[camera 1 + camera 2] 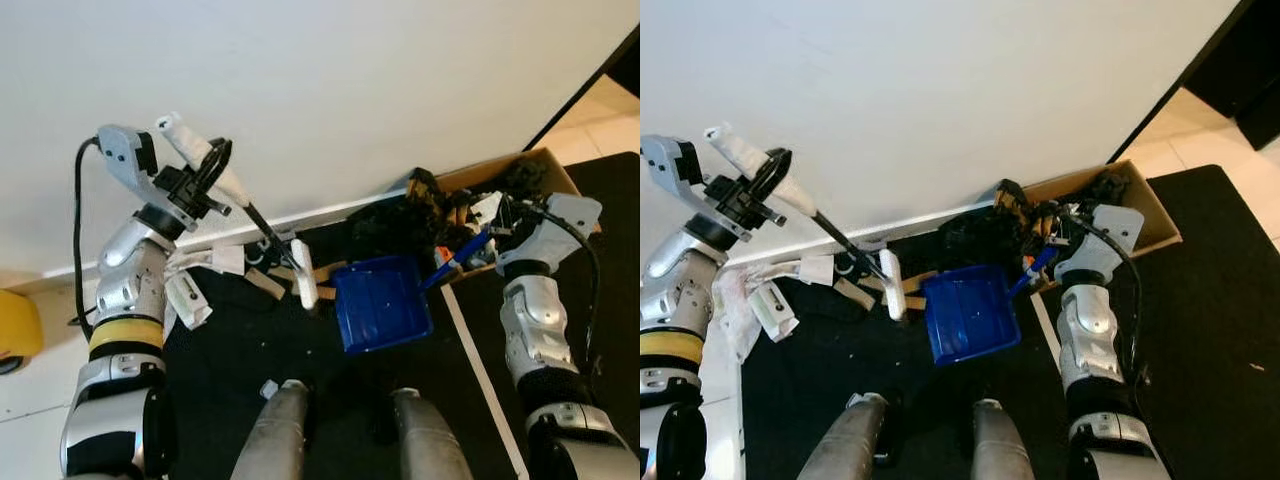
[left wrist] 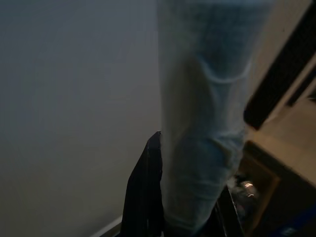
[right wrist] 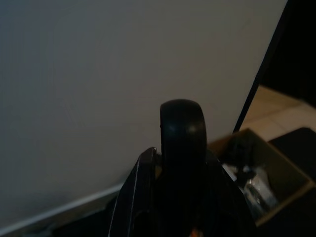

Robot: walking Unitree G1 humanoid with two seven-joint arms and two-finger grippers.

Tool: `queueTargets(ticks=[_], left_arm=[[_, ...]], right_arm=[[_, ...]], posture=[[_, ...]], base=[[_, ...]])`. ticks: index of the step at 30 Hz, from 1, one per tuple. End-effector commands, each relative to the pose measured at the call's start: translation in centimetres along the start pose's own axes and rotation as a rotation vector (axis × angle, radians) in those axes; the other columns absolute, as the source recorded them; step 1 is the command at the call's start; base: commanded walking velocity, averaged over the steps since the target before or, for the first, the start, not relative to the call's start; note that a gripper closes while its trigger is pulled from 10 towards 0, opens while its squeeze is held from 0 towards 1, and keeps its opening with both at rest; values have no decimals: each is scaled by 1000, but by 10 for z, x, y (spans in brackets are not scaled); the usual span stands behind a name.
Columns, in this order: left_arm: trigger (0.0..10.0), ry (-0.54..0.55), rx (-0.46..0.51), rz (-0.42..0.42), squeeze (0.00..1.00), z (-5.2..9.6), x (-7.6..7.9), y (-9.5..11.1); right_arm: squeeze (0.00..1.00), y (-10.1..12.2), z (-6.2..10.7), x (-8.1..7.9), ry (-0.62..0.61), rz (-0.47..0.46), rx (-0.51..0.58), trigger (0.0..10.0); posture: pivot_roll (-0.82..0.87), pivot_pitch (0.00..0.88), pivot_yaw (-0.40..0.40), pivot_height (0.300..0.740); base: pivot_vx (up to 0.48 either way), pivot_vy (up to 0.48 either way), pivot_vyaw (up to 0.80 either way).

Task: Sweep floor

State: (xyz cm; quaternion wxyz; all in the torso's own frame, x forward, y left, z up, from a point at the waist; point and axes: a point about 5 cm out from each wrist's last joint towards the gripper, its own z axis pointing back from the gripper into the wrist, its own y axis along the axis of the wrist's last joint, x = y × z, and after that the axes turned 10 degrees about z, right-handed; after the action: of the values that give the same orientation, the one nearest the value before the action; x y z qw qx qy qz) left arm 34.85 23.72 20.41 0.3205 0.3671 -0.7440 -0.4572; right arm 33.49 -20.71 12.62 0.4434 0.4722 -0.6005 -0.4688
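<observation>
My left gripper (image 1: 212, 172) is shut on the white handle of a small brush (image 1: 196, 152), raised at the left in front of the wall. The brush's black shaft slants down to its white head (image 1: 303, 273), which rests on the black mat just left of the dustpan. My right gripper (image 1: 500, 222) is shut on the handle of the blue dustpan (image 1: 383, 303), which lies tilted on the mat near the wall. In the left wrist view the pale brush handle (image 2: 210, 113) stands close between the fingers. The dustpan's dark handle end (image 3: 181, 128) shows in the right wrist view.
Crumpled white paper and packaging (image 1: 195, 275) and brown cardboard scraps (image 1: 266, 280) lie on the black mat (image 1: 250, 345) by the baseboard. An open cardboard box (image 1: 545, 165) full of dark clutter stands at the right. A yellow object (image 1: 15, 330) sits far left. My legs (image 1: 275, 435) are below.
</observation>
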Motion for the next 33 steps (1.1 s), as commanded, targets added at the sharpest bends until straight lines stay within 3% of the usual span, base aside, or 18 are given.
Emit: queueTargets(ticks=[1, 5, 9, 14, 22, 25, 29, 30, 33], left_arm=[[10000, 22, -37, -38, 0, 8, -3, -7], [10000, 24, -70, -43, 0, 7, 0, -17], [10000, 31, -87, -65, 0, 5, 4, -23], [10000, 32, -95, -83, 0, 6, 7, -28], [10000, 47, -104, -101, 0, 7, 9, -37], [10000, 47, -104, -104, 0, 7, 10, -37], [10000, 51, -101, -111, 0, 8, 10, -38], [10000, 52, -100, -122, 0, 10, 10, -39], [10000, 26, -106, -141, 0, 10, 12, -39]], right_arm=[[0, -33, 19, -4, 41, 12, -195, 10000], [0, -5, 7, 3, 51, 85, -135, 10000], [0, 31, -12, -2, 121, 151, -52, 10000], [0, 48, -25, -9, 138, 161, -81, 10000], [0, 36, -36, -48, 249, 233, -245, 10000], [0, 37, -36, -52, 250, 239, -239, 10000], [0, 48, -43, -68, 214, 213, -217, 10000], [0, 54, -43, -79, 205, 162, -213, 10000], [0, 58, -40, -87, 199, 122, -211, 10000]], posture=[[189, 387, -24, 740], [176, 388, -21, 740], [171, 384, -19, 740], [170, 383, -20, 740], [165, 387, -30, 740], [173, 388, -33, 740], [175, 388, -38, 740], [180, 388, -39, 740], [177, 389, -42, 740]], base=[[0, 0, 0], [0, 0, 0], [0, 0, 0], [0, 0, 0], [0, 0, 0], [0, 0, 0], [0, 0, 0], [0, 0, 0], [0, 0, 0]])
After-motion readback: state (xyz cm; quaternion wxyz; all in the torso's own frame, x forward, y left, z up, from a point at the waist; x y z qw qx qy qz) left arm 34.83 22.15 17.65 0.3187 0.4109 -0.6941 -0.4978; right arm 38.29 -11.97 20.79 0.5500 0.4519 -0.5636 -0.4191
